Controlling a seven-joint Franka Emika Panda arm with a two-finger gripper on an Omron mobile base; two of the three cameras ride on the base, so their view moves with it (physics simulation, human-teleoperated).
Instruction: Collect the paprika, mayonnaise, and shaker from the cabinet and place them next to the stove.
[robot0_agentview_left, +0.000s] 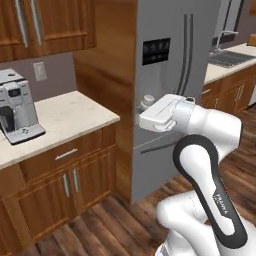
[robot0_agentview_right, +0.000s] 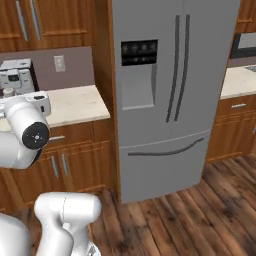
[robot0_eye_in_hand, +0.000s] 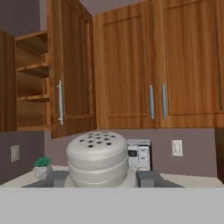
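The shaker (robot0_eye_in_hand: 97, 158), a pale grey cylinder with a domed, holed top, sits between my gripper's (robot0_eye_in_hand: 103, 179) two dark fingertips, which are shut on it. In the left base view its top (robot0_agentview_left: 147, 101) shows at the end of the white hand, in front of the fridge. The cabinet (robot0_eye_in_hand: 70, 74) hangs ahead in the hand view, its door swung open, a silver bar handle (robot0_eye_in_hand: 60, 103) on it and bare wooden shelves (robot0_eye_in_hand: 33, 68) inside. The paprika, the mayonnaise and the stove are out of view.
A tall grey fridge (robot0_agentview_right: 170, 85) stands right of a pale counter (robot0_agentview_left: 65, 117) with a coffee machine (robot0_agentview_left: 17, 107). A small potted plant (robot0_eye_in_hand: 42, 164) sits on the counter. A sink (robot0_agentview_left: 230, 58) lies far right. Closed wall cabinets (robot0_eye_in_hand: 175, 65) hang above.
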